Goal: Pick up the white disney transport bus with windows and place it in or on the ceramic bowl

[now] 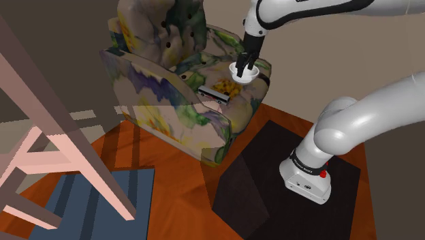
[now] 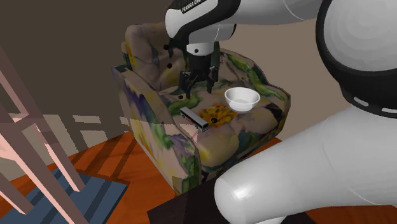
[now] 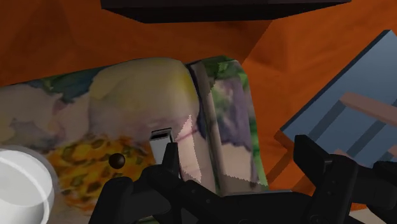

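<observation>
A small white bus (image 2: 194,119) with dark windows lies on the seat of a floral armchair (image 2: 159,137), close to one of its armrests. A white bowl (image 2: 242,98) stands on the same seat, to the bus's right in the second exterior view. My gripper (image 2: 197,90) hangs open above the seat, behind the bus and beside the bowl, holding nothing. In the shoulder view the gripper (image 1: 246,63) overlaps the bowl (image 1: 245,73), with the bus (image 1: 212,95) lower left of it. In the wrist view the bus (image 3: 160,139) is partly hidden behind one finger (image 3: 170,156), and the bowl (image 3: 22,184) lies off to the side.
The armchair's padded arms (image 1: 184,102) and tall back (image 1: 160,31) enclose the seat. A pink wooden frame (image 1: 61,129) stands at the shoulder view's left over a blue rug (image 1: 82,198) on the orange floor. A dark mat (image 1: 259,177) lies under the stand.
</observation>
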Robot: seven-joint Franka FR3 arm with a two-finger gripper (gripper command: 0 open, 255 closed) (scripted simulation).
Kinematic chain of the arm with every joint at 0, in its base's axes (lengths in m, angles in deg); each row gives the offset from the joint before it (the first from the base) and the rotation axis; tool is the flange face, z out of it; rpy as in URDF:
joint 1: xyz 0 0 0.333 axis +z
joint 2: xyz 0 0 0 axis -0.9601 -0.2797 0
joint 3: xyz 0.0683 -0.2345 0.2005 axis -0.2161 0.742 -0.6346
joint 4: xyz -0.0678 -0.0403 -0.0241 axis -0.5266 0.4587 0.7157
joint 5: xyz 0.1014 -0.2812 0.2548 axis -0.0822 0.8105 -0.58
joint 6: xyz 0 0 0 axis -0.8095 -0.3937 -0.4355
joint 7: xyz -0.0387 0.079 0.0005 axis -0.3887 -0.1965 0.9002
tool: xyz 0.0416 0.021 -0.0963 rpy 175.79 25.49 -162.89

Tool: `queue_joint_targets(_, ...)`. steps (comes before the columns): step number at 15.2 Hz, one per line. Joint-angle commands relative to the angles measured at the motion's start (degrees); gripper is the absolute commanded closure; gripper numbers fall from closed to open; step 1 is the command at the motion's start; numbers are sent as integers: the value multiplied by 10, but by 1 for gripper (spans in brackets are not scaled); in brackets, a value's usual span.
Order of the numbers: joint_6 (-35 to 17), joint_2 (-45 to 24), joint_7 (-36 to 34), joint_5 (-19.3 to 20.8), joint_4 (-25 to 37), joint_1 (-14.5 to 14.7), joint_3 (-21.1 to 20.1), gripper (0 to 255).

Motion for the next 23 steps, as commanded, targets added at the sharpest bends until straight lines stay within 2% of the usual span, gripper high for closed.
queue_joint_targets(1,-36,-36,8,0,1,0,7,0)
queue_joint_targets(7,-136,-160,37,-9,24,0,29,0)
queue_joint_targets(13,-216,-294,75,-38,76,-1,45,0)
queue_joint_targets(23,-290,-523,138,-102,224,-27,38,0)
